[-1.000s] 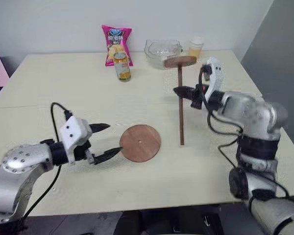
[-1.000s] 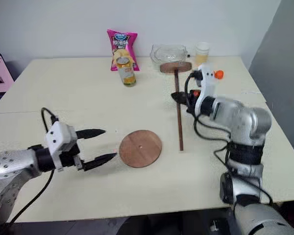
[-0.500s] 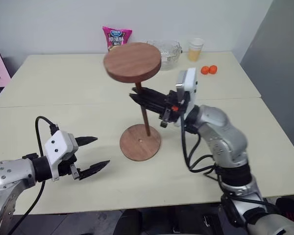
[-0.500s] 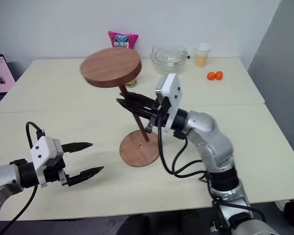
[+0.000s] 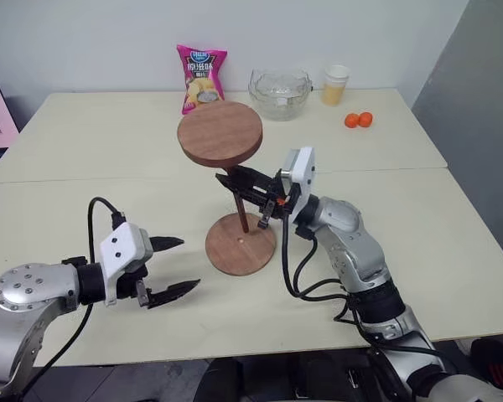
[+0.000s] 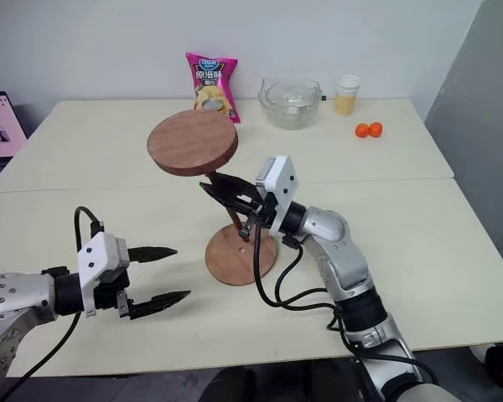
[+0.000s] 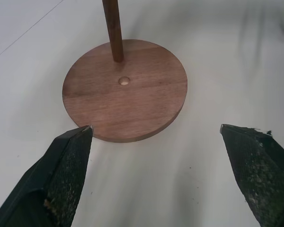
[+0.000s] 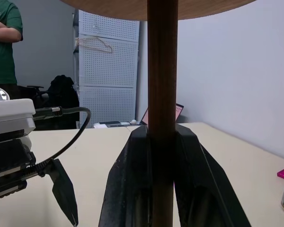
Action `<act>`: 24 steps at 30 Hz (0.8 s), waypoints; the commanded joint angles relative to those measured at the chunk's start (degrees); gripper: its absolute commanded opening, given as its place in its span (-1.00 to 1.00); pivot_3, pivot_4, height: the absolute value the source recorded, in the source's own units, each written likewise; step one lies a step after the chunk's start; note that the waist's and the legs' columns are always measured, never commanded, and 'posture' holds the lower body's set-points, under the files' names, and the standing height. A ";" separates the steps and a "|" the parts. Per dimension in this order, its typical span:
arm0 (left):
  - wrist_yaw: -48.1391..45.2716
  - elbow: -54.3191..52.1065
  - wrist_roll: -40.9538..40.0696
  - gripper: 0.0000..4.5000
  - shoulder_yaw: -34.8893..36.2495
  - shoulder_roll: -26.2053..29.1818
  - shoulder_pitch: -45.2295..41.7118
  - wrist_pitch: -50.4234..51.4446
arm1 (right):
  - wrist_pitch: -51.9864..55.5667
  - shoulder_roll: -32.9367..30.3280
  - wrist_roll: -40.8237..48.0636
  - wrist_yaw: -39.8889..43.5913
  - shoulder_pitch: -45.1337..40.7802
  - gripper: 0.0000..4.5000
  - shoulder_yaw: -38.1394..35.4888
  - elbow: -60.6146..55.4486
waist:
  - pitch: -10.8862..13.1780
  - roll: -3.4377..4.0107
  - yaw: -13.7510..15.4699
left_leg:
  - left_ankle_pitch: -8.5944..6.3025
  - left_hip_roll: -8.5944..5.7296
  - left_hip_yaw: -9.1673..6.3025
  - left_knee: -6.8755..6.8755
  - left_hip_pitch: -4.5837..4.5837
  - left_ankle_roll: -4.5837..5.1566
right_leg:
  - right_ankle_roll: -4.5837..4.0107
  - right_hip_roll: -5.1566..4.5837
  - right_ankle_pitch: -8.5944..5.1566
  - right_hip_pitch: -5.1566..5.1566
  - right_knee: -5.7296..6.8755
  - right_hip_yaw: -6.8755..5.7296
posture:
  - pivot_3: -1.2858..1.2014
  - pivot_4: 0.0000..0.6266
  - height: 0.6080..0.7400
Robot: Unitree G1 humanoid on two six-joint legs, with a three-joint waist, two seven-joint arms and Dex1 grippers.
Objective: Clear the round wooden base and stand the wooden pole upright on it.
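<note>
Right gripper (image 5: 235, 186) clamps the wooden pole (image 5: 240, 205), its tip just above the round wooden base (image 5: 240, 244).

- Cream tables (image 5: 84, 142) pushed together, seam running across the middle.
- Plain white wall (image 5: 109, 33) behind, grey panel (image 5: 478, 100) off to the right.
- White pegboard cabinets (image 8: 106, 71) with a hanger across the room, plus a person in a green shirt (image 8: 2, 42).
</note>
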 commanded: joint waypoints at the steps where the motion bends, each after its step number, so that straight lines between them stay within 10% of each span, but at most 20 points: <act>1: 0.11 -0.91 0.06 1.00 0.77 1.18 -0.66 -0.23 | -3.65 1.26 -0.50 0.59 0.48 -0.89 0.63 0.74 | 0.00 0.00 0.00 | 0.00 0.00 0.00 0.00 0.00 0.00 | 0.00 0.00 0.00 0.00 0.00 0.00 | 0.03 -0.52 1.00; 24: -0.50 1.38 1.81 1.00 -0.27 1.59 -1.57 -1.81 | -6.50 1.25 -2.44 1.55 3.91 -0.89 3.68 2.75 | -0.04 -0.06 0.00 | 0.00 0.00 0.00 0.01 0.01 0.00 | 0.00 0.00 0.00 0.00 0.03 0.00 | 0.03 -0.52 1.00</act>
